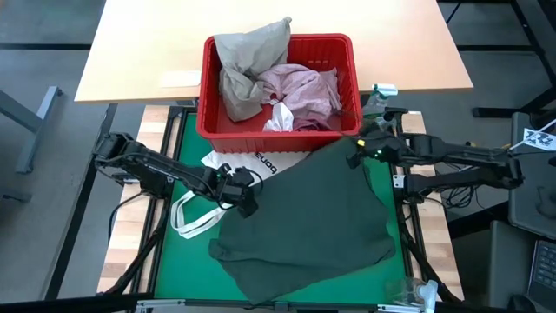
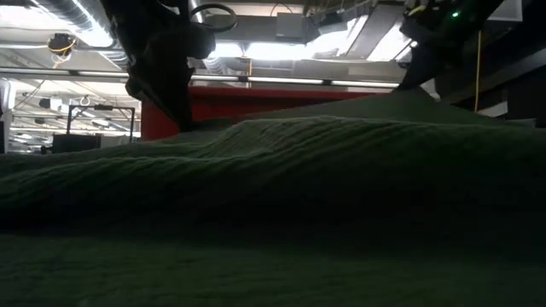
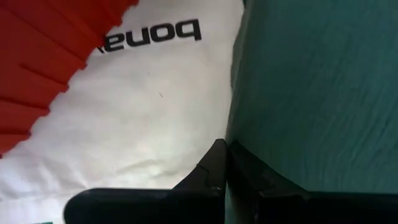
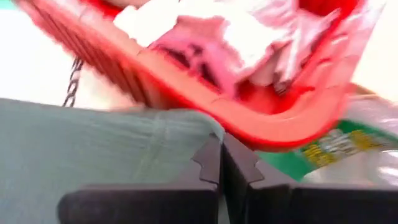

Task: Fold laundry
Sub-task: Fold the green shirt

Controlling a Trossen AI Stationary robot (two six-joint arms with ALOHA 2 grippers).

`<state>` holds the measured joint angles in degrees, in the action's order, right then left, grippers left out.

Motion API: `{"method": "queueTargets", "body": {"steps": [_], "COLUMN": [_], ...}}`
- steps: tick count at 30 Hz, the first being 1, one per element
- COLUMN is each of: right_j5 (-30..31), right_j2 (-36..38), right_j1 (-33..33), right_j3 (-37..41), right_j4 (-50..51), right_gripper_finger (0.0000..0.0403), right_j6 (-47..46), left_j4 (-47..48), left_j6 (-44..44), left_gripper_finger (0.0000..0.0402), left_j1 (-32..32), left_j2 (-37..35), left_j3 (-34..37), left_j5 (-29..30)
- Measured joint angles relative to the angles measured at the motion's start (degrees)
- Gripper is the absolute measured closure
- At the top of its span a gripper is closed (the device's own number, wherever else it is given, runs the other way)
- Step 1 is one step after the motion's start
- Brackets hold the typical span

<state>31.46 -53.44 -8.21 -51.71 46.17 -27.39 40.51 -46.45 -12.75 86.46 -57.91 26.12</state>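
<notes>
A dark grey-green garment [image 1: 313, 222] lies spread over the green mat and fills the foreground of the low view [image 2: 281, 196]. My left gripper [image 1: 244, 202] is shut at the garment's left edge, over the white tote bag [image 1: 228, 163]. My right gripper [image 1: 354, 155] is shut at the garment's far right corner, just in front of the red basket [image 1: 207, 104]. The basket holds a beige-khaki piece [image 1: 248, 61], a mottled pink one [image 1: 304, 87] and a small white piece [image 1: 280, 120]. My left gripper pinches the garment's left edge [image 3: 239, 146] between its two shut fingers, coming in steeply downward from the table's left. The cloth beyond the fingers lies on the mat and on the tote bag. My right gripper pinches the garment's far right corner [image 4: 186, 134] between its shut fingers, coming from the table's right. In the low view the cloth rises in a peak [image 2: 418, 95] to this gripper, while the rest stays on the mat.
The red basket stands at the mat's far edge, partly on the pale wooden table [image 1: 139, 52] behind. The tote's loop handles [image 1: 187, 217] lie left of the garment. Clear plastic packaging [image 1: 417, 291] sits at the near right corner, and bare green mat [image 1: 178, 261] shows near left.
</notes>
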Motion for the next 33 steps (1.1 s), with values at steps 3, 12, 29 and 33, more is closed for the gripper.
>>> {"method": "queueTargets", "body": {"steps": [3, 12, 29, 33], "right_j5": [2.9, 4.4, 3.5, 2.2], "right_j2": [2.0, 3.8, 3.7, 3.7], "right_j1": [0.0, -0.1, -0.1, -0.1], "right_j3": [0.0, 0.0, 0.0, 0.0], "right_j4": [0.5, 2.3, 6.1, 7.0], "right_gripper_finger": [0.0398, 0.0401, 0.04, 0.04], "right_j6": [0.0, 0.0, 0.2, 0.2], "left_j4": [-0.6, -1.1, 4.6, 9.4], "left_j6": [0.0, 6.5, 7.7, 4.6], "left_gripper_finger": [0.0401, 0.0376, 0.0358, 0.0358], "left_j1": [0.3, 3.6, 11.4, 9.5], "left_j2": [0.0, 0.0, 0.0, 0.0], "left_j3": [-0.1, 0.0, 0.0, 0.0], "left_j5": [1.3, 7.1, -18.6, -25.8]}}
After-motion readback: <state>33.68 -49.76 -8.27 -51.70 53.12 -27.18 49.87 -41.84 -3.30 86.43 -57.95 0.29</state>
